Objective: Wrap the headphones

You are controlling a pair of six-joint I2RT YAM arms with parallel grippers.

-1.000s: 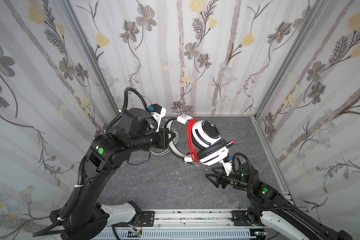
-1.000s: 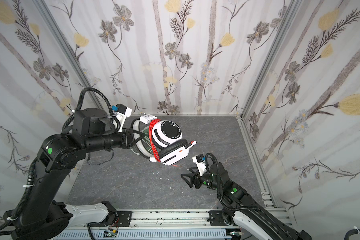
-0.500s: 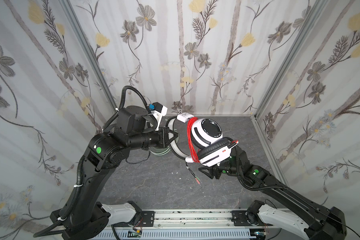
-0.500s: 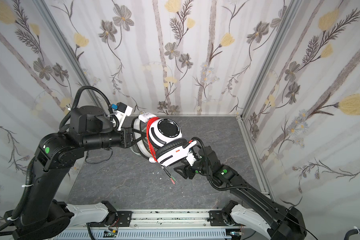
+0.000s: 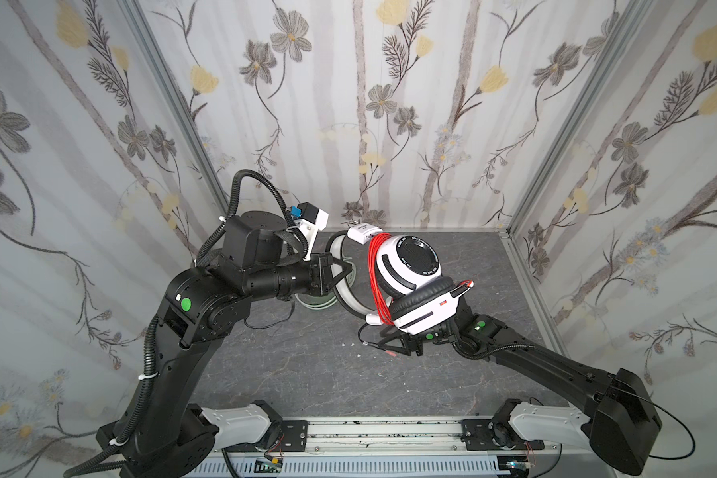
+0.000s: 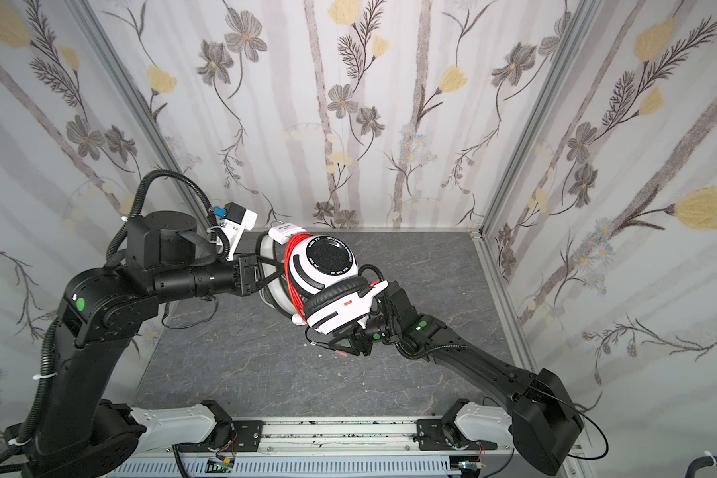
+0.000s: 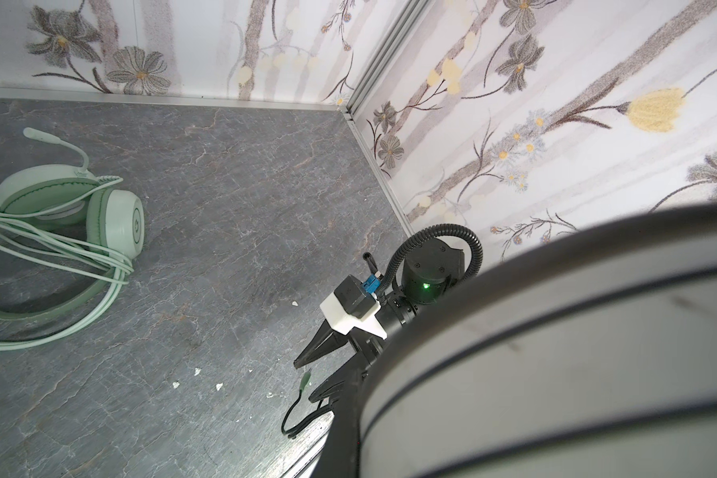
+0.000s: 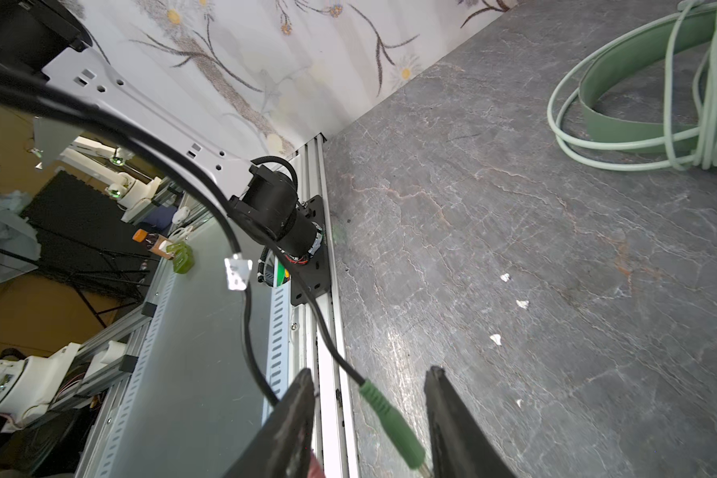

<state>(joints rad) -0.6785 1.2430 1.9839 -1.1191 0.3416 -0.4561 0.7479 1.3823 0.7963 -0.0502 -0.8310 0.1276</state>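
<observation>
The white-and-black headset (image 5: 410, 265) hung mid-frame in the clamped left fingers (image 5: 338, 264), its red cord (image 5: 375, 281) mostly wound, and only the black lead with its green and red plugs at the parted right fingers (image 8: 290, 422) seemed left to tuck.

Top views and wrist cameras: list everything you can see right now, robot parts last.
white-and-black headset: one, white with black pads, held up above the table by its headband
red cord: one, red, wound around that headset
white tag: one, white, on the headband
green plug: one, green on a black lead, between the right gripper's jaws
red plug: one, red, beside the green plug
mint-green headset: one, mint green, lying on the table under the left arm
pale green cord: one, looped loosely over it
white scraps: several, scattered on the table
table: one, dark grey
walls: three, floral wallpaper
left gripper: black, shut on the headband
right gripper: black, jaws apart
</observation>
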